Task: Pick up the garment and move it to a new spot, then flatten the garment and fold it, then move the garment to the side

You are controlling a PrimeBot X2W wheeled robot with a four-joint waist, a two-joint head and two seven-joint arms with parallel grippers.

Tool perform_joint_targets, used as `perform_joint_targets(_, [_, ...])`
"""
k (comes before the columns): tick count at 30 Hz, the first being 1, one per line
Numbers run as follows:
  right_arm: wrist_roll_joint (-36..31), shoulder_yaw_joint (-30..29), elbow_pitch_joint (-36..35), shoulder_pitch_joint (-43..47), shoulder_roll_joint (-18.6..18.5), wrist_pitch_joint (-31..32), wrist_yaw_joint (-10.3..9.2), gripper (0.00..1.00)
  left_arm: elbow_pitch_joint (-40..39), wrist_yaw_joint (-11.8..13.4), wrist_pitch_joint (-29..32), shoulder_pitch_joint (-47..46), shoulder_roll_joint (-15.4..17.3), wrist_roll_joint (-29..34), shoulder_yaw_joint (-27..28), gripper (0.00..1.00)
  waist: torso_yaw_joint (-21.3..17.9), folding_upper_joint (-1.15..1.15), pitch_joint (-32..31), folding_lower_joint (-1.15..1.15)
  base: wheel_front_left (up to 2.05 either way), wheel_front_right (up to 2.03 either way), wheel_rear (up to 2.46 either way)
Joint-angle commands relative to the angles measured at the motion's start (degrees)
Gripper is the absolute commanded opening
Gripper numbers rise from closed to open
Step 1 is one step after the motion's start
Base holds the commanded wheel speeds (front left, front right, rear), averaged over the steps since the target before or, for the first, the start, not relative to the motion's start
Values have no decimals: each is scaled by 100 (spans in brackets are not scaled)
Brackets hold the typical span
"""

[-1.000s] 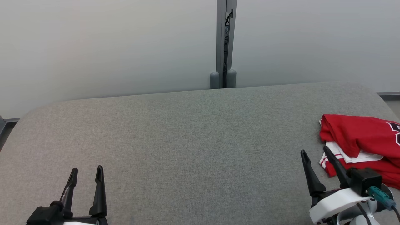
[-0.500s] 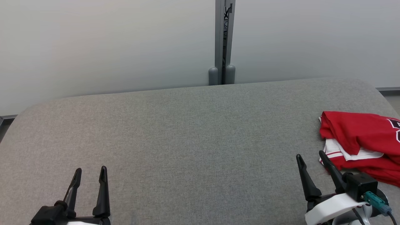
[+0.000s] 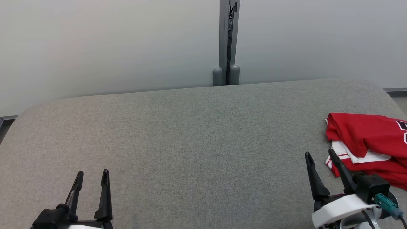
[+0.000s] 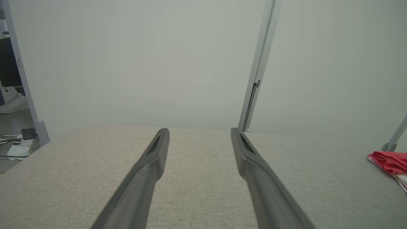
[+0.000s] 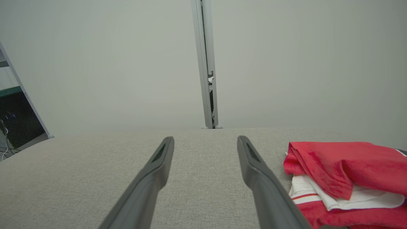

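A red garment point(image 3: 369, 140) with white trim lies crumpled at the right end of the grey fabric surface point(image 3: 197, 143); its right part runs off the head view. The right wrist view has the garment point(image 5: 343, 171) just right of my fingers, and the left wrist view catches the garment point(image 4: 389, 163) at the far right. My right gripper point(image 3: 319, 153) hovers open just left of the garment, apart from it, nothing between its fingers. At the lower left my left gripper point(image 3: 92, 174) is open and empty, far from the garment.
A pale wall with a grey vertical post point(image 3: 226, 44) stands behind the surface. The surface's rounded corners fall away at the far left and far right. Cables and a person's shoe point(image 4: 14, 105) lie on the floor beyond its left end.
The head camera tilted down slightly, so the whole picture shifted up a little. Both grippers stayed open in about the same places. The garment has not moved.
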Motion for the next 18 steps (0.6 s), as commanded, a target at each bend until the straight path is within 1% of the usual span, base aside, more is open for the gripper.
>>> perform_joint_targets(1, [-50, -45, -27, 31, 2, -26, 2, 100, 12, -13, -8, -75, 13, 0, 37, 100, -5, 0, 1, 0, 0, 0, 0])
perform_joint_targets(15, [-63, -79, -59, 20, 47, -26, 2, 100, 79, -30, -8, -89, 4, -36, 24, 100, -42, 0, 25, 0, 0, 0, 0])
perform_joint_targets(16, [-40, -80, -34, 7, 70, 1, 0, 0, 96, -8, 0, -3, -13, -28, 18, 0, -42, 0, 25, 0, 0, 0, 0])
perform_joint_targets(18, [-36, -78, 54, 69, 105, 11, 0, 0, 200, -8, 7, 48, -47, -34, 10, 0, -42, 0, 25, 0, 0, 0, 0])
